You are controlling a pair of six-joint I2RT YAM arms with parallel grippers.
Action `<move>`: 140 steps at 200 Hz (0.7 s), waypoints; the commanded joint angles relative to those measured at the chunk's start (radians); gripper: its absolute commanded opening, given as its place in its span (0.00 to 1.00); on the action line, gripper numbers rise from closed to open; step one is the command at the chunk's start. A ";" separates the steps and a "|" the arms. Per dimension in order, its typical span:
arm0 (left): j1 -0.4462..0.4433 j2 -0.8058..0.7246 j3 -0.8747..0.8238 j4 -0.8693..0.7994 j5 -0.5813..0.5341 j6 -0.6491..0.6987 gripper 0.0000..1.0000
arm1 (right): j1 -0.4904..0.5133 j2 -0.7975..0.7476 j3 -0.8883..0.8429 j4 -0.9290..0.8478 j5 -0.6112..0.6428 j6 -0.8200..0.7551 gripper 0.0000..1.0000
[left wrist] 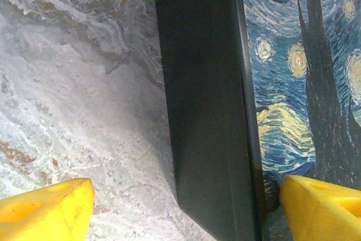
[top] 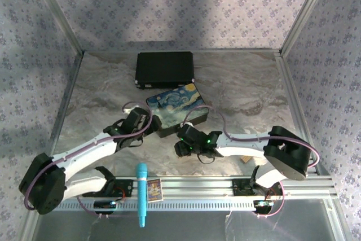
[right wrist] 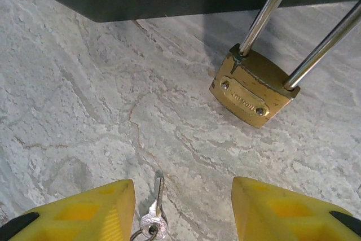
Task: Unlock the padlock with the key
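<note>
**Right hand (right wrist: 181,189) hovering for a pick that is looking off-centre**

Right hand is standing roughly half open and gripping nothing. Its yellow fingers (right wrist: 101,210) are flanking the tiny flat silvery metal key (right wrist: 155,211), which is lying on its ring on the marbled grey surface (right wrist: 84,111), between the middle and the near edge. The key is sitting hard beside one finger rather than centred, so a pinch is likely pushing it sideways or catching only the ring. The small brass-yellow padlock (right wrist: 252,94) is standing upright just beyond, its long silver shackle pointing up in front of the black-walled box with the painted swirling-night lid (left wrist: 208,111). Left hand (left wrist: 186,196) is spread wide across that wall, holding nothing. With the lock unbraced, I judge it is liable to skid when the key presses in.
</note>
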 commanded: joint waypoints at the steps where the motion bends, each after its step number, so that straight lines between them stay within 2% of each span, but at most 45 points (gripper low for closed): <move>1: 0.011 0.083 0.058 -0.046 -0.070 0.041 0.86 | 0.014 -0.005 0.011 -0.035 0.031 0.028 0.49; 22: 0.042 0.129 0.057 -0.068 -0.114 0.008 0.82 | 0.059 -0.005 0.034 -0.089 0.079 0.044 0.51; 51: 0.117 0.155 0.023 -0.014 -0.078 -0.005 0.78 | 0.080 0.011 0.046 -0.115 0.107 0.060 0.51; 86: 0.110 0.116 0.029 -0.019 -0.053 0.002 0.78 | 0.099 0.042 0.079 -0.138 0.101 0.063 0.51; 140: 0.072 -0.072 0.000 -0.065 -0.033 -0.022 0.82 | 0.133 0.091 0.103 -0.193 0.125 0.097 0.47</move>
